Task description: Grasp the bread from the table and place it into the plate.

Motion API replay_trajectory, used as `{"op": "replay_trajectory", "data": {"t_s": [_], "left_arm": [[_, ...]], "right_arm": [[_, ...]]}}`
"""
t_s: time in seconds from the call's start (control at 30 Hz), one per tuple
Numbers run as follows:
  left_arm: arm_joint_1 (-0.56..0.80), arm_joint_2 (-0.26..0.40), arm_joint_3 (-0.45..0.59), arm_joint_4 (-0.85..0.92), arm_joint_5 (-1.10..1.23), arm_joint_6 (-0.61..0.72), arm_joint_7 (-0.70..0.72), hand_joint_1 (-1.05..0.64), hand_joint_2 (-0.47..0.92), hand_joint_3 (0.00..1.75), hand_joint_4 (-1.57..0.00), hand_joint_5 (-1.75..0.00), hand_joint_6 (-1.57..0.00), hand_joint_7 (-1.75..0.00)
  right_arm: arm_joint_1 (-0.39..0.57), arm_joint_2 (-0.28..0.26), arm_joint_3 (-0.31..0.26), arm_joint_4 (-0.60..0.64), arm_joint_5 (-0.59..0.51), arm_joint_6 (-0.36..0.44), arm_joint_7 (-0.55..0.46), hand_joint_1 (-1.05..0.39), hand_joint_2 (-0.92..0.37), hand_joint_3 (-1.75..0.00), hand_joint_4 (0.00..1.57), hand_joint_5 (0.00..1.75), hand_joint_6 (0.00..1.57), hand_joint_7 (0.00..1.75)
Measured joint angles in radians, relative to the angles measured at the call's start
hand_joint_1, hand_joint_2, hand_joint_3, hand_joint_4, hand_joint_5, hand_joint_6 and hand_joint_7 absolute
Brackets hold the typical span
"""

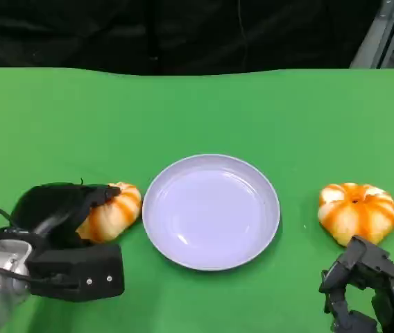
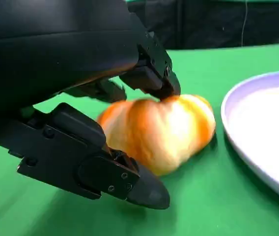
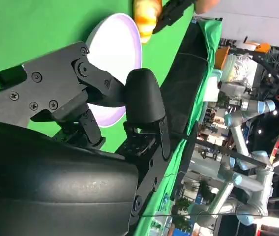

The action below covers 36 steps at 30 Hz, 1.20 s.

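While the round pale lilac plate [image 1: 211, 211] lies in the middle of the green table [image 1: 197, 111], the left hand [image 1: 69, 218] is still open around an orange and white pumpkin-shaped bread roll [image 1: 112, 210] just to the left of the plate. In the left wrist view the black fingers [image 2: 152, 73] come over the top of this roll [image 2: 161, 132] and touch it, and one lower finger [image 2: 105, 174] lies along its side, near the table. The roll seems to rest on the green cloth, close to the plate rim [image 2: 237, 132] but not touching it. I cannot tell if it is already lifted a little.

A second orange and white roll [image 1: 357, 211] lies on the table to the right of the plate, well apart from it. The right hand [image 1: 367, 288] is just in front of this second roll and it holds nothing. Its fingers [image 3: 142, 98] are partly curled, with a gap between them, and they do not touch the roll.
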State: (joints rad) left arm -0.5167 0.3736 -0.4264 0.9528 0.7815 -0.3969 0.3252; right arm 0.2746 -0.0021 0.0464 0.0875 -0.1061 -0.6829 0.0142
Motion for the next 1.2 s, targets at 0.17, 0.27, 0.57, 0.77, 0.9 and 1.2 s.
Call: {"op": "replay_trajectory", "data": {"t_s": [0.17, 0.27, 0.57, 0.77, 0.9, 1.2], "left_arm": [[-0.019, 0.0, -0.011, 0.046, -0.001, -0.029, 0.038, -0.54, 0.86, 0.0, -0.73, -0.06, -0.68, -0.04], [-0.024, -0.001, -0.015, 0.06, -0.005, -0.037, 0.059, -0.37, 0.85, 0.0, -0.82, -0.05, -0.77, -0.04], [-0.027, -0.025, -0.004, 0.106, -0.059, -0.081, 0.133, 0.05, 0.92, 0.1, -0.94, -0.88, -1.13, -0.02], [-0.018, -0.036, 0.003, 0.139, -0.082, -0.154, 0.256, 0.08, 0.64, 0.79, -0.81, -1.71, -0.78, -1.53], [-0.01, -0.034, -0.004, 0.146, -0.073, -0.199, 0.319, 0.09, 0.54, 0.91, -0.78, -1.74, -0.76, -1.58], [-0.013, 0.023, 0.011, 0.029, -0.073, -0.203, 0.324, 0.09, 0.49, 0.85, -0.75, -1.75, -0.82, -1.4]], "right_arm": [[0.001, 0.0, 0.0, -0.003, -0.001, 0.0, -0.004, -0.14, -0.66, -0.94, 0.82, 1.75, 0.67, 1.65], [0.001, 0.0, 0.0, -0.004, -0.002, 0.0, -0.006, -0.13, -0.66, -0.95, 0.82, 1.75, 0.67, 1.65], [0.002, 0.001, 0.001, -0.013, -0.001, 0.0, -0.006, -0.12, -0.66, -0.96, 0.82, 1.75, 0.68, 1.64], [0.001, 0.003, 0.0, -0.012, -0.001, -0.001, -0.006, -0.13, -0.66, -0.95, 0.82, 1.75, 0.68, 1.64], [0.0, 0.003, 0.0, -0.006, -0.001, -0.002, -0.006, -0.13, -0.67, -0.95, 0.82, 1.75, 0.67, 1.64], [-0.002, 0.001, -0.001, 0.001, 0.002, -0.002, -0.003, -0.13, -0.67, -0.95, 0.81, 1.75, 0.67, 1.65]]}}
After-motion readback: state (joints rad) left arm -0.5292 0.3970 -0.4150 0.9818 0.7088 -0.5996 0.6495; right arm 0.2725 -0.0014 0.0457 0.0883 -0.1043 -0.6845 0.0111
